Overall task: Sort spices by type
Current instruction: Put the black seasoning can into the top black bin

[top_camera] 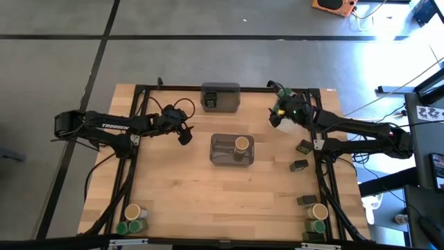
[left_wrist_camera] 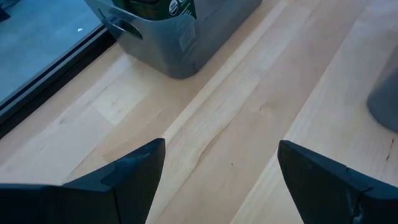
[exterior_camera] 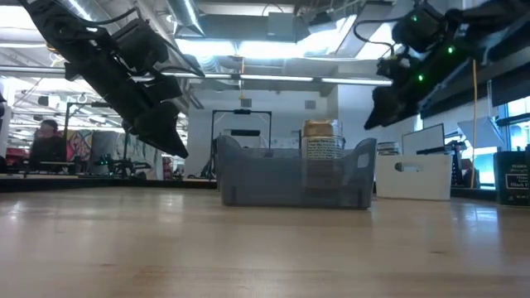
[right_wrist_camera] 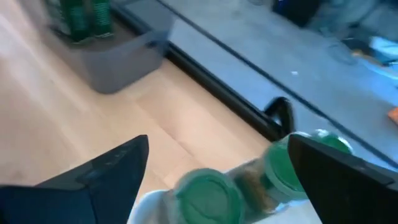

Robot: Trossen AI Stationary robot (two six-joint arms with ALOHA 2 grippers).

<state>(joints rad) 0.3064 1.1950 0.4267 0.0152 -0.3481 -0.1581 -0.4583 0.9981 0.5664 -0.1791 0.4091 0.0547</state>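
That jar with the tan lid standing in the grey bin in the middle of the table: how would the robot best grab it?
Probably from straight above, by its lid end. The tan-lidded jar stands upright at one end of the middle grey bin, and in the low view its top rises above the bin walls. The walls block a side approach lower down, so the top is the free part to pinch across its round sides.

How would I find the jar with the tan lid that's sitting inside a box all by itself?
Look at the middle of the wooden table, where a see-through grey bin stands between the two arms. Inside it, at its right side, stands one round jar with a tan lid. It is the only jar in that bin; the other tan-lidded jars stand at the table's near corners beside green-lidded ones.
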